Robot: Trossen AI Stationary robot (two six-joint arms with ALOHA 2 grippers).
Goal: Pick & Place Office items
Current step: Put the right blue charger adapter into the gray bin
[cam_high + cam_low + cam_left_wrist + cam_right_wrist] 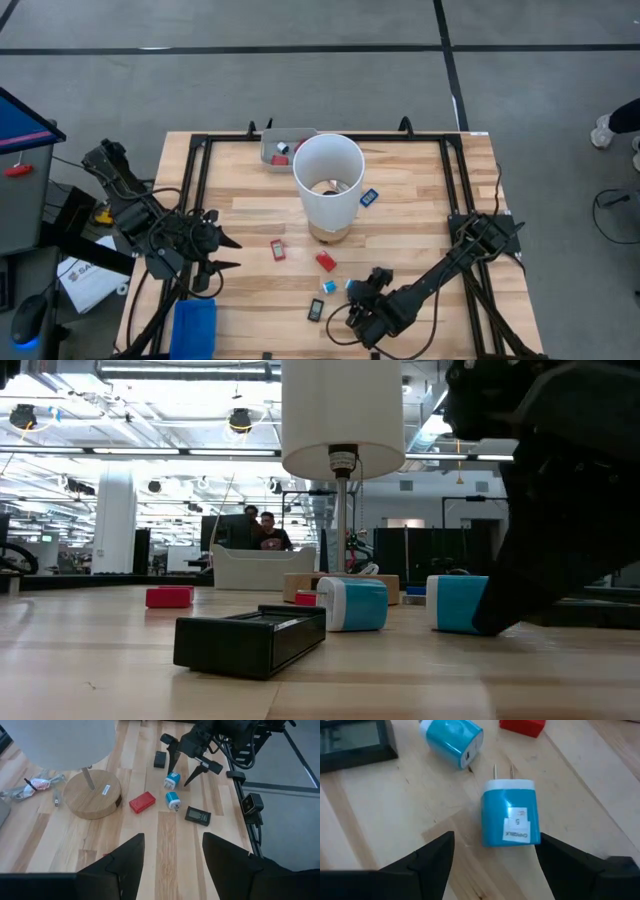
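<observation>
The office items lie scattered on the table in front of the white cylinder (328, 180). They include a red block (326, 262), another red block (278, 250), a black piece (315, 310) and two light blue plug chargers (329, 287) (352, 285). My right gripper (496, 837) is open and low over the table. Its fingers stand on either side of one light blue charger (510, 817), which lies flat with its prongs pointing away. My left gripper (225, 252) is open and hovers near the table's left side, away from the items.
A grey tray (270, 152) holding small pieces sits behind the cylinder. A blue tray (193, 325) lies at the near left corner. The cylinder stands on a round wooden base (95, 795). One more blue piece (368, 197) lies right of the cylinder. People show far off in the room.
</observation>
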